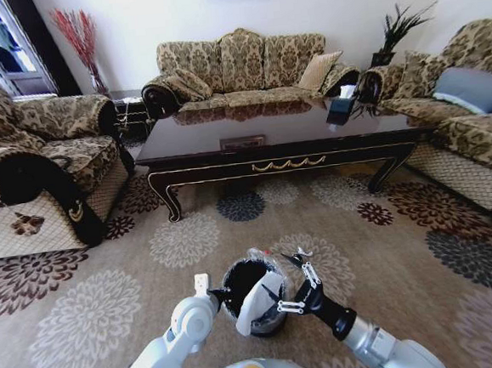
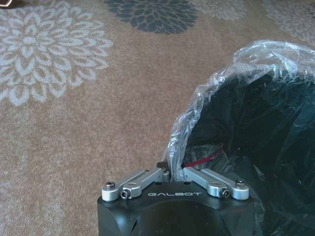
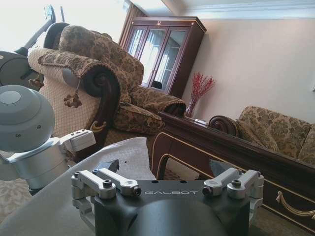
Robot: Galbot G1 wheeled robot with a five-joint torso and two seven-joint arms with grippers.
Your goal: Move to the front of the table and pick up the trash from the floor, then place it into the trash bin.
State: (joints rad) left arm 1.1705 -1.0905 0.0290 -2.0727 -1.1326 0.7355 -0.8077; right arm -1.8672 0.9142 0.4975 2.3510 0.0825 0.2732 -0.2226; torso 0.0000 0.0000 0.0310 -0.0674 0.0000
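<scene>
At the bottom centre of the head view, the left gripper is closed narrow on the near rim of the trash bin. The left wrist view shows its links drawn together where the clear liner folds over the edge. The right gripper hangs just beside the bin's other side with its claw spread wide and nothing in it. Deep in the bag lies a thin red streak, perhaps from the trash, though I can't say for sure. Bin and bag look light and easily tipped, and the film is slippery and crinkly, so the stiff rim is the place to grip. I see no litter on the floor toward the table, upper middle.
</scene>
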